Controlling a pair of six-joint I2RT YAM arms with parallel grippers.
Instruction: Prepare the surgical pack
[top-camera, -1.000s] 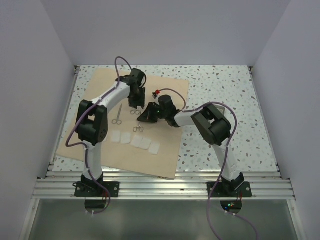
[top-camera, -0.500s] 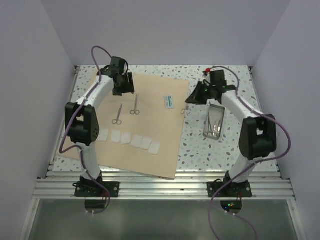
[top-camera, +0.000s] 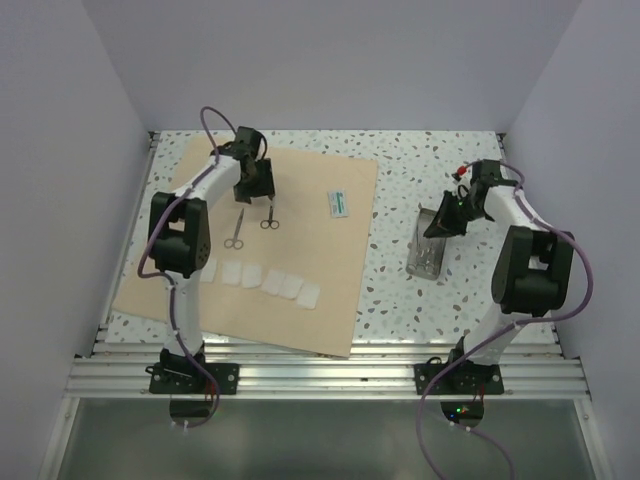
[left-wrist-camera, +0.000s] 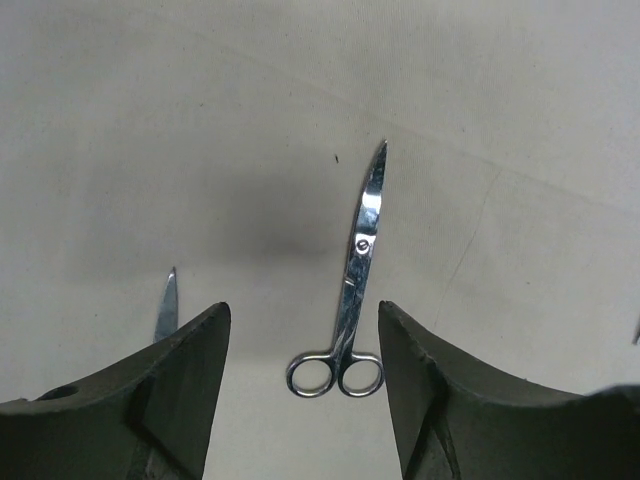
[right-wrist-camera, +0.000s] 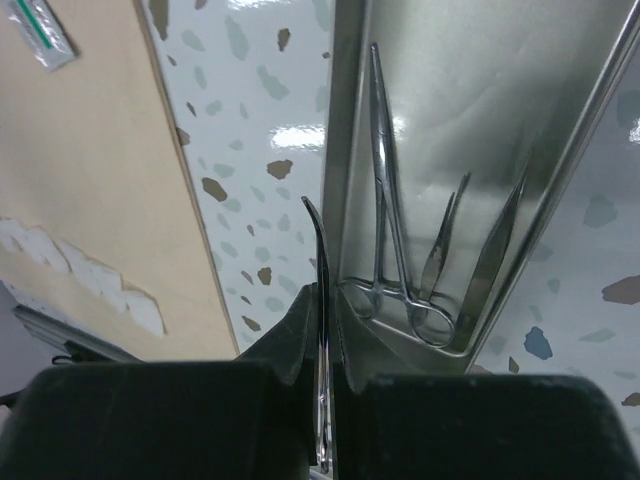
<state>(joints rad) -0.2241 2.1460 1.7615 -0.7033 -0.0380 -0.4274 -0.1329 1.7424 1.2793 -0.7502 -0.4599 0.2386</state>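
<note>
loading of instruments into the steel tray (top-camera: 428, 258), just right of the wrap sheet (top-camera: 330, 290), appears to be in hand. a curved instrument (right-wrist-camera: 318, 250) is pinched in the closed right gripper (right-wrist-camera: 322, 320) over the tray's rim; a release inside is called for next. the left gripper (left-wrist-camera: 303, 325) is spread wide, empty, above scissors (left-wrist-camera: 358, 262) on the sheet.

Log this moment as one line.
left fingers: open above scissors on wrap sheet | right fingers: shut on curved instrument at tray edge
</note>
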